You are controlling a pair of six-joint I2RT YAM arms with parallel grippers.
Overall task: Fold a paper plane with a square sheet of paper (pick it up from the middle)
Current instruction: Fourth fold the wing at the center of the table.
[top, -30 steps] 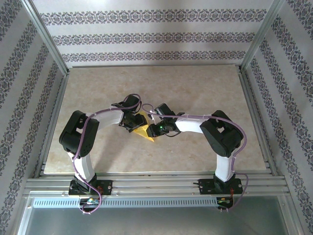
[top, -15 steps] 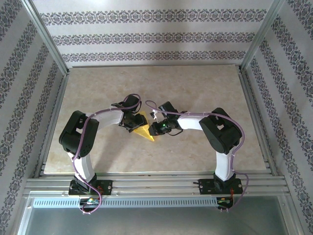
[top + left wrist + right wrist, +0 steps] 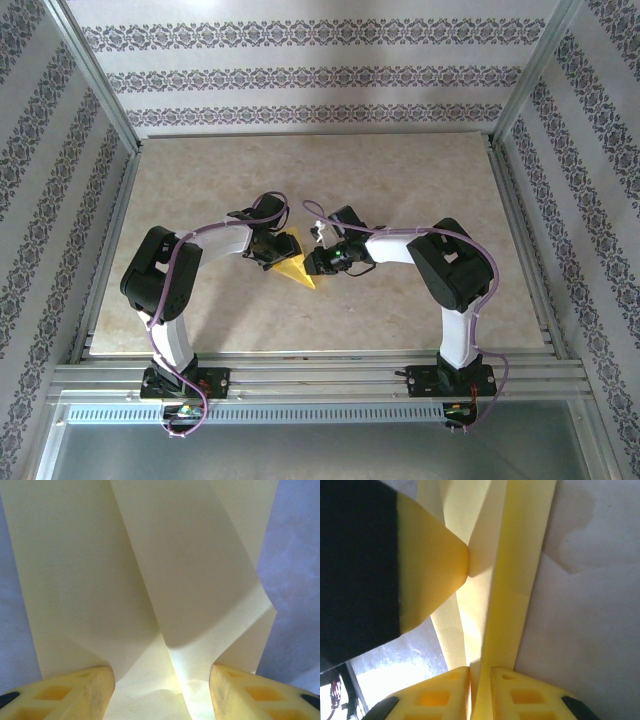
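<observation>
The yellow paper [image 3: 296, 268] lies folded into a pointed shape on the table between the two arms, its tip toward the near edge. My left gripper [image 3: 272, 250] sits over its left part. In the left wrist view that gripper [image 3: 162, 672] stands open, with the creased paper [image 3: 150, 580] spanning the gap between its yellow fingers [image 3: 75, 695]. My right gripper [image 3: 318, 260] meets the paper from the right. In the right wrist view it [image 3: 480, 672] is slightly open around a raised fold of the paper [image 3: 520, 555], and a left-arm finger [image 3: 430, 565] touches the sheet just beyond.
The beige table [image 3: 400, 180] is walled by patterned panels and metal frame posts. A metal rail [image 3: 320, 375] runs along the near edge at the arm bases. The two wrists are close together over the paper.
The right gripper has turned slightly and closed a little at the paper. The left arm and the paper have hardly moved.
</observation>
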